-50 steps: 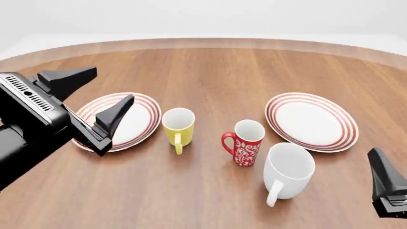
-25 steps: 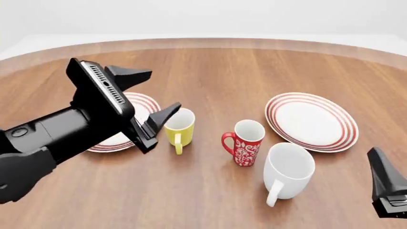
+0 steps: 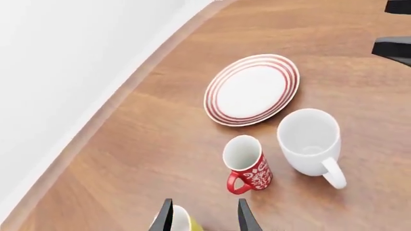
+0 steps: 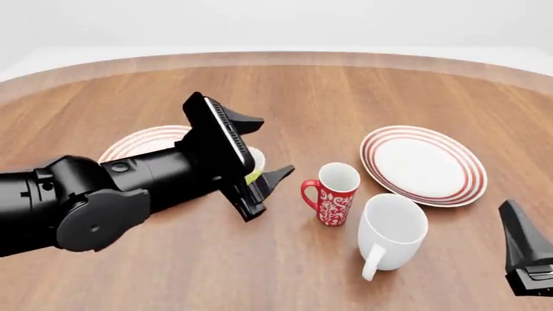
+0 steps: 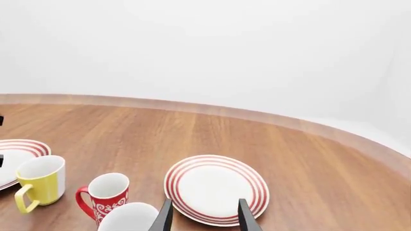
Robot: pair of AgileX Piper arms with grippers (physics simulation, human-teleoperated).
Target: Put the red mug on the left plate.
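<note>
Mugs and plates sit on the brown wooden tabletop (image 4: 346,97). The red mug (image 4: 335,194) stands upright in the middle, with its white swirls and its handle pointing toward the left arm. It is not on any plate. The white mug (image 4: 390,232) stands just beside it, nearer the camera and to the right, and the two look very close or touching. The right plate (image 4: 423,164) lies past them on the right with nothing on it.

The left gripper (image 4: 256,154) hangs over the tabletop, just left of the red mug. Its jaws are spread wide and hold nothing. The yellow mug (image 4: 253,167) peeks out between them, mostly hidden by the black arm. The left plate (image 4: 138,142) lies behind the arm, and only part of its red-ringed rim shows.

The right gripper (image 5: 202,214) stays low at the near right corner, well apart from the mugs. In the right wrist view its two fingertips stand apart with nothing between them.
</note>
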